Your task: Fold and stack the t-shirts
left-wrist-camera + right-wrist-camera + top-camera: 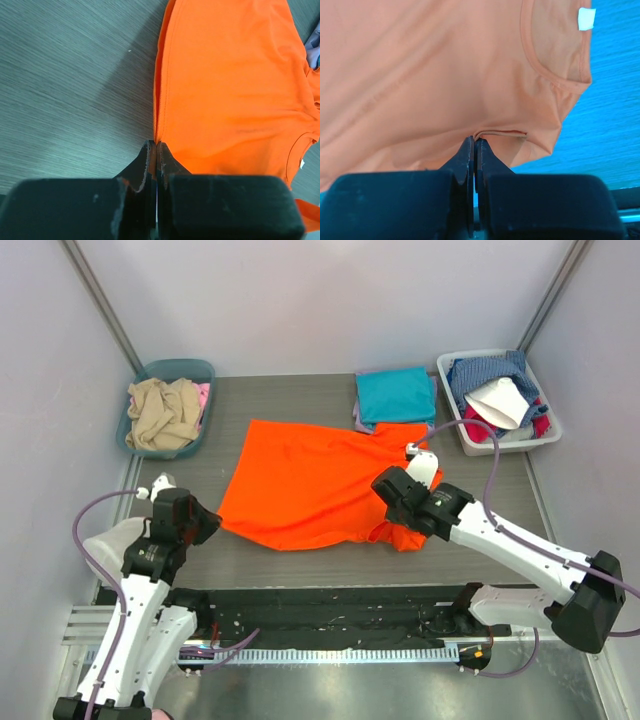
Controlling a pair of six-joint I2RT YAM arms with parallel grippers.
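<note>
- Looking down on my grey wood-grain table (290,395), I see pale walls (320,300) closing it in on three sides.
- A teal bin (205,370) of beige and pink cloth sits at the rear left, and a white bin (455,435) of mixed clothes at the rear right.
- My left gripper (156,145) is clenched, tips together against the bottom hem of the orange t-shirt (310,480). I cannot tell whether cloth is caught between them.
- My right gripper (475,142) is pinched tight on a small fold of that shirt, just below the collar.
- The orange shirt lies spread mid-table between both grippers, bunched at its right end.
- The folded teal t-shirt (393,395) rests on the lavender t-shirt (358,420) at the rear, touching the orange shirt's far corner.
</note>
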